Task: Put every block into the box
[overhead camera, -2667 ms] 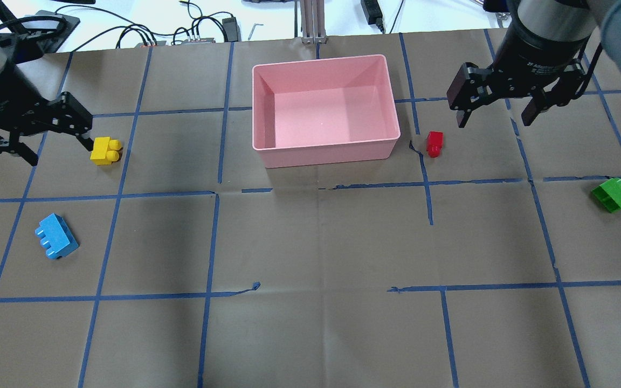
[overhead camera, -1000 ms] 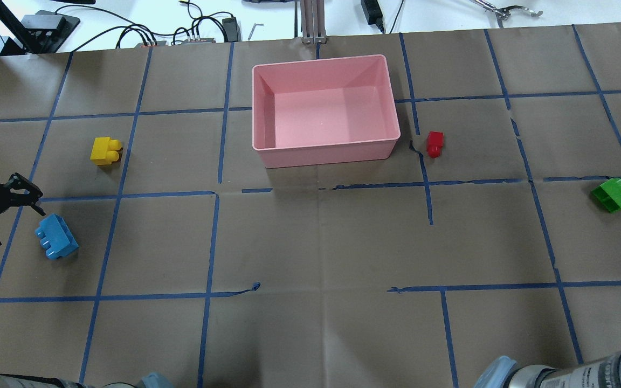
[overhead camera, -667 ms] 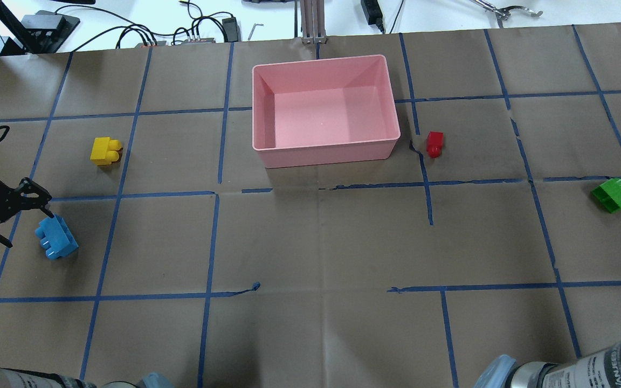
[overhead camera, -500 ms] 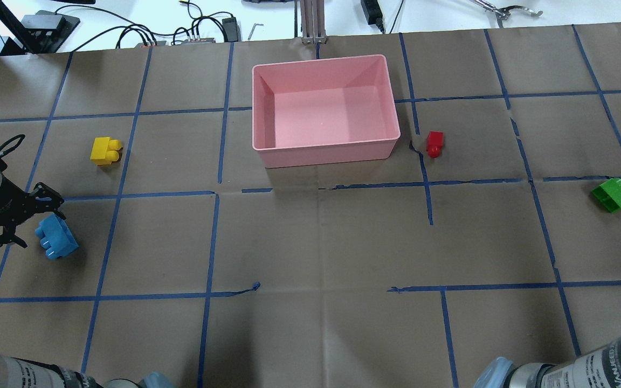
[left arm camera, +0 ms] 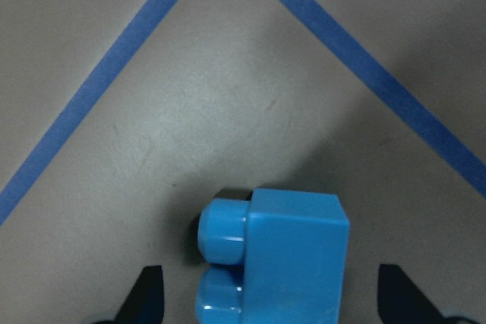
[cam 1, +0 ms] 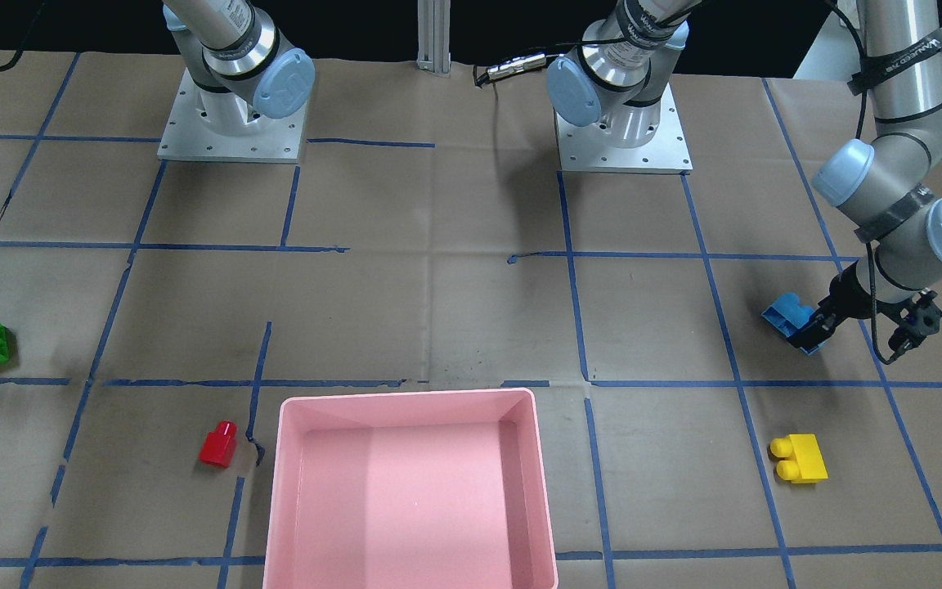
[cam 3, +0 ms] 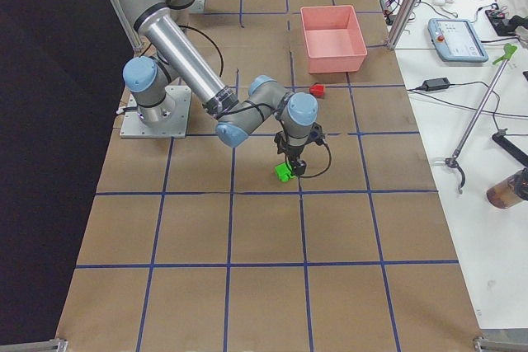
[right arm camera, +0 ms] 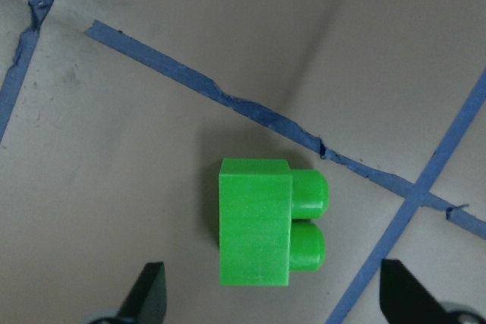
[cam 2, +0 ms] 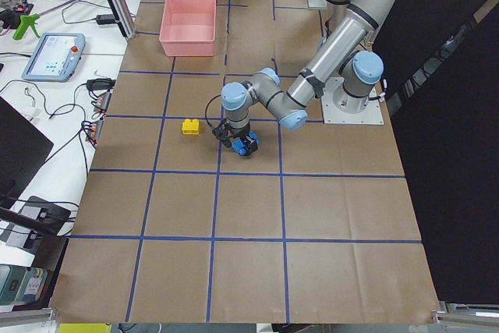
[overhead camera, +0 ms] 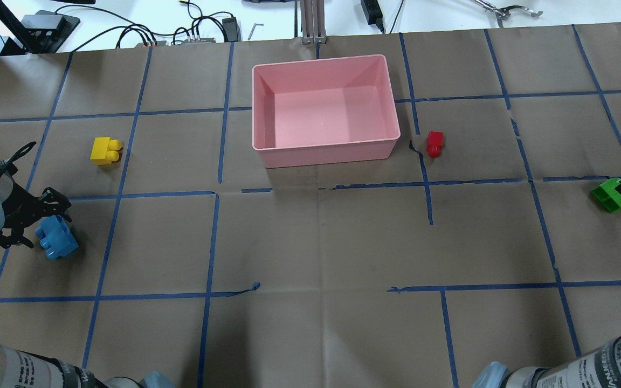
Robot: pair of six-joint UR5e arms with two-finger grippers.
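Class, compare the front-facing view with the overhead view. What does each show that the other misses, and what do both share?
Only the front-facing view shows the arm bases bolted to the table. Only the overhead view shows the cables beyond the table's far edge. Both show the pink box, the yellow block, the red block, the green block and the blue block, with the left gripper open at the blue one.

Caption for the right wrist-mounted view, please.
Right gripper open, its fingers flanking the green block lying on the blue-taped table.
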